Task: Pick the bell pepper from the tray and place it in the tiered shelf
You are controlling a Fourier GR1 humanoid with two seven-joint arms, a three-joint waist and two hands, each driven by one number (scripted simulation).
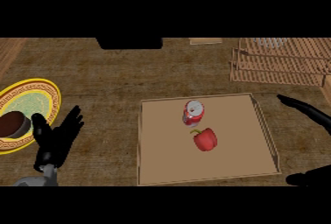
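2 hands show in your head view. Your left hand (57, 139) stands at about 8 o'clock on the counter (129, 78), fingers straight and spread, pointing up, holding nothing, just beside the yellow-rimmed plate (45, 94) at 9 o'clock. That plate carries a dark brown round item (13, 124); you cannot tell what it is.

Your right hand (309, 113) enters at 3 to 4 o'clock, just outside the right wall of the tray (168, 170). 1 long finger reaches toward 10 o'clock and another dark part (307, 178) lies lower, at about 4 o'clock; the 2 are wide apart and nothing sits between them.

The tray lies slightly right of centre, toward 5 o'clock. The red bell pepper (205, 139) rests on the tray floor near its middle, stem toward 10 o'clock, untouched by either hand. 1 red-and-white can (192, 112) stands upright just beyond it, toward 12 o'clock; you cannot tell whether they touch.

The slatted wooden shelf (278, 65) sits at 1 to 2 o'clock, well apart from the pepper. A dark block (129, 43) sits at 12 o'clock.
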